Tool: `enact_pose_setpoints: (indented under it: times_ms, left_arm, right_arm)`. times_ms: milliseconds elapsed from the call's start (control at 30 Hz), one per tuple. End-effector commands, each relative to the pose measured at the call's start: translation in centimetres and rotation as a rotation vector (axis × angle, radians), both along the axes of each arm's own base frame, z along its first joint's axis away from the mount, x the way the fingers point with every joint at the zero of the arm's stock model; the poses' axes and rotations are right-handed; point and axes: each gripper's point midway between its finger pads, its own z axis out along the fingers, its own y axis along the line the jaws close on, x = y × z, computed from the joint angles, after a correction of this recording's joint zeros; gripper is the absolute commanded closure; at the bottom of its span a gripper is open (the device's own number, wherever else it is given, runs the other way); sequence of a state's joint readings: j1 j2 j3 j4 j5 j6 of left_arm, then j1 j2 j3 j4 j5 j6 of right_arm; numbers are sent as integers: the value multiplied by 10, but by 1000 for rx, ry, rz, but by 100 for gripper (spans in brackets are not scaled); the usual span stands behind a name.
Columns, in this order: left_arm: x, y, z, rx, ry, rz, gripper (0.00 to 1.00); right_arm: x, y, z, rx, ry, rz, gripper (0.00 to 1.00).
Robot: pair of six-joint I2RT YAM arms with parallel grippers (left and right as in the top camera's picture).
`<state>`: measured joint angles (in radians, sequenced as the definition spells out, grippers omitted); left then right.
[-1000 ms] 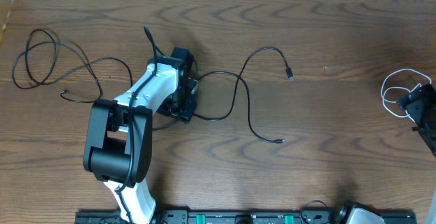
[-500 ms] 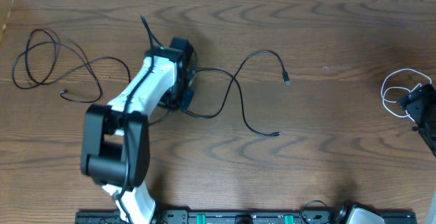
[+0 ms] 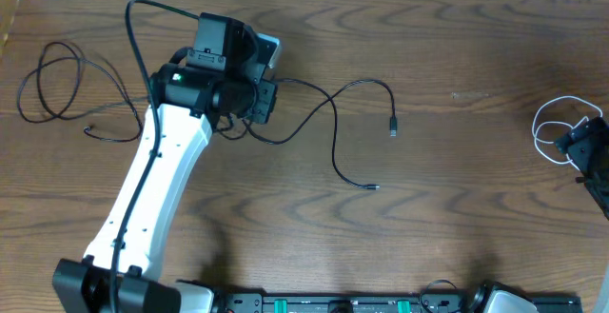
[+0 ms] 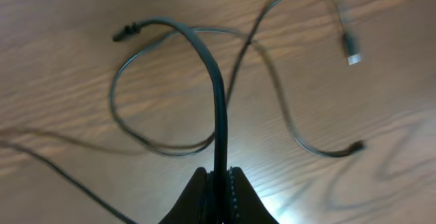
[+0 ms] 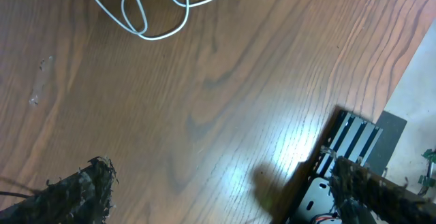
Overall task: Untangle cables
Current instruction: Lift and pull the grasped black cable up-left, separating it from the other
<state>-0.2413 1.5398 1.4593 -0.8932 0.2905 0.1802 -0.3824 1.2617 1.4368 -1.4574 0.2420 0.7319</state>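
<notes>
- The left claw (image 4: 219,178) is pinching together on a thin black cable (image 4: 218,101). This cable is rising from between the fingers and arching over to a plug end at the upper left of the left wrist view.
- Under that arch, a loose black cable (image 4: 289,118) is lying on the wooden surface (image 3: 457,218). It is crossing itself near the middle of the view, and its two plug ends are pointing toward the right edge. I cannot tell whether it is touching the pinched one.
- In the overhead view, a looped black cable (image 3: 57,80) is sitting at the upper left, with its other end running up to the left claw.
- The white cable (image 5: 153,9) is lying in a small coil at the top of the right wrist view, which is the far right edge overhead.
- The right claw (image 5: 225,190) is hanging near that coil with its fingers wide apart, gripping nothing.
- These cords are probably light, limp and a little slippery, so they will likely be sagging, dragging and snagging at crossings when lifted.
- The best hold is probably just behind a plug, so that the end can be drawn back through a loop. Tugging at mid-length is likely to tighten the tangle or strain the small connectors.
</notes>
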Motion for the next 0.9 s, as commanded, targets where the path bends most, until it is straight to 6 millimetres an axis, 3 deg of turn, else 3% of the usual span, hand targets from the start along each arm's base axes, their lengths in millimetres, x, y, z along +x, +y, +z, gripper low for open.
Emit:
enact_pose_setpoints:
  times_ms: [0,333,467,567,800,867]
  left_arm:
    - [-1,-12,19,-88,-39,-31,93]
    - [-2,-1,10,-76,16,54,92]
    - [24,26,15,38,-96,151,92]
    - [53,46,37,10,-216,230,92]
    - [129,144,121,-259,-478,641,93]
    - [148,158,147,-350,-544,651,92]
  right_arm:
    - [-2,-2,0,-6,-1,-21,1]
    - [-2,-2,0,-6,-1,-21,1]
    - [-2,-2,0,-6,-1,-21,1]
    - [-2,-2,0,-5,-1,-21,1]
    - [-2,-2,0,-6,-1,-21,1]
    - [-2,-2,0,-5,-1,-21,1]
